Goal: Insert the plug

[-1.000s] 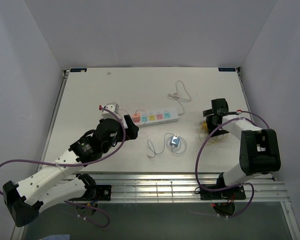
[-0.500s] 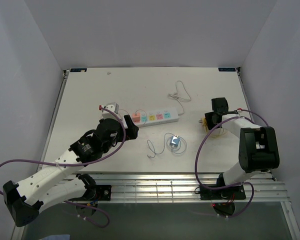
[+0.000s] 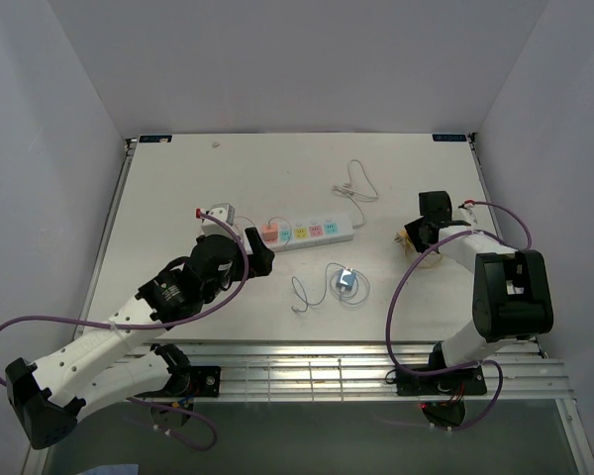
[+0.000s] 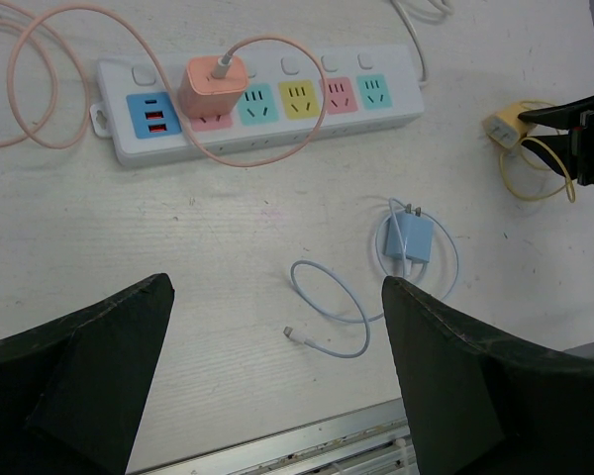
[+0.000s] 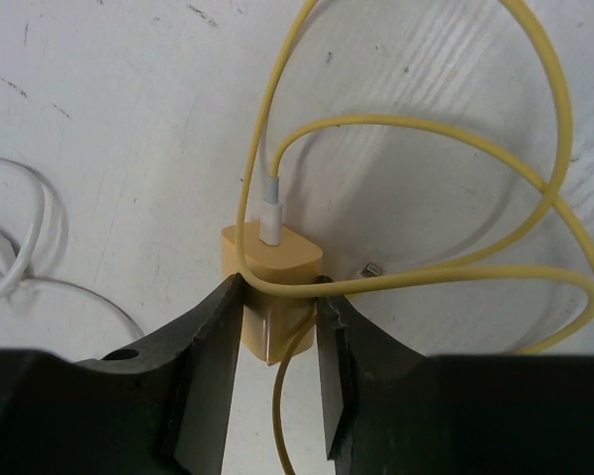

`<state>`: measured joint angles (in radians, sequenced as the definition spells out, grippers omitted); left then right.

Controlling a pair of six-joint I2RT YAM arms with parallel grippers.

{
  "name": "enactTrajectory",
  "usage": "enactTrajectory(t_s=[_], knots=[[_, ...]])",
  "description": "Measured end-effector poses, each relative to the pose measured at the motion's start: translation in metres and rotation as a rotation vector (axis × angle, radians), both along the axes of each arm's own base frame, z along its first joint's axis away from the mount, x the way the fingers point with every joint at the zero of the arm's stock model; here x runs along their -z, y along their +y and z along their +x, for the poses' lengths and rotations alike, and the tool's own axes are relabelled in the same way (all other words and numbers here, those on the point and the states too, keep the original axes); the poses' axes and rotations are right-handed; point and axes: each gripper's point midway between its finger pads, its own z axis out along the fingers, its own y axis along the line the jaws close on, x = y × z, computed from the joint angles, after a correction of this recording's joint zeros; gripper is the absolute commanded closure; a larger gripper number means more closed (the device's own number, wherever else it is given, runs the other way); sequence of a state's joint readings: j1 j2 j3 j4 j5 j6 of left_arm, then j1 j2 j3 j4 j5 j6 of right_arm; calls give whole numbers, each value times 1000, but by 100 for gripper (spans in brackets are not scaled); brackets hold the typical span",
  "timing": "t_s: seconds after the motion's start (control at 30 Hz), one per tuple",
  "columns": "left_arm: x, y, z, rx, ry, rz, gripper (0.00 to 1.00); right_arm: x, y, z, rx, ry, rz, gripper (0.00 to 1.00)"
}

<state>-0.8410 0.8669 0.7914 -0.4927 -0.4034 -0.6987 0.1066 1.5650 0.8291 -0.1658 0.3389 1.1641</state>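
Observation:
The yellow plug (image 5: pixel 272 262) with its looped yellow cable (image 5: pixel 535 198) lies at the table's right side (image 3: pixel 413 238). My right gripper (image 5: pixel 277 297) is shut on it, both fingers pressed against its sides, and one strand of the cable crosses between them. The white power strip (image 4: pixel 257 99) with coloured sockets lies mid-table (image 3: pixel 312 232), with a pink plug (image 4: pixel 210 87) seated in its second socket. My left gripper (image 4: pixel 277 297) hovers wide open above bare table near the strip's left end, holding nothing.
A blue plug (image 4: pixel 408 237) with a coiled blue cable lies in front of the strip (image 3: pixel 346 282). The strip's white cord (image 3: pixel 354 183) loops behind it. A slatted metal rail (image 3: pixel 317 371) runs along the near edge.
My right gripper has closed from wide open onto the yellow plug and shifted slightly toward the back. The left arm has stayed still.

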Motion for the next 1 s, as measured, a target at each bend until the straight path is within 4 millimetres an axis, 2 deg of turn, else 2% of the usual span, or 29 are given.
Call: enactTrajectory(t_s=[0.3, 0.67, 0.93, 0.97, 1.0], knots=[[0, -1, 0, 2, 2, -3, 2, -3, 3, 7, -153, -61, -71, 92], [-8, -17, -3, 77, -7, -55, 2, -16, 43, 1, -539, -283, -88, 92], [0, -25, -5, 106, 20, -49, 2, -23, 50, 3, -629, -326, -112, 92], [1, -25, -5, 108, 23, -48, 2, -23, 50, 4, -633, -325, -117, 91], [2, -26, -5, 111, 27, -47, 2, -24, 49, 4, -633, -320, -123, 84]])
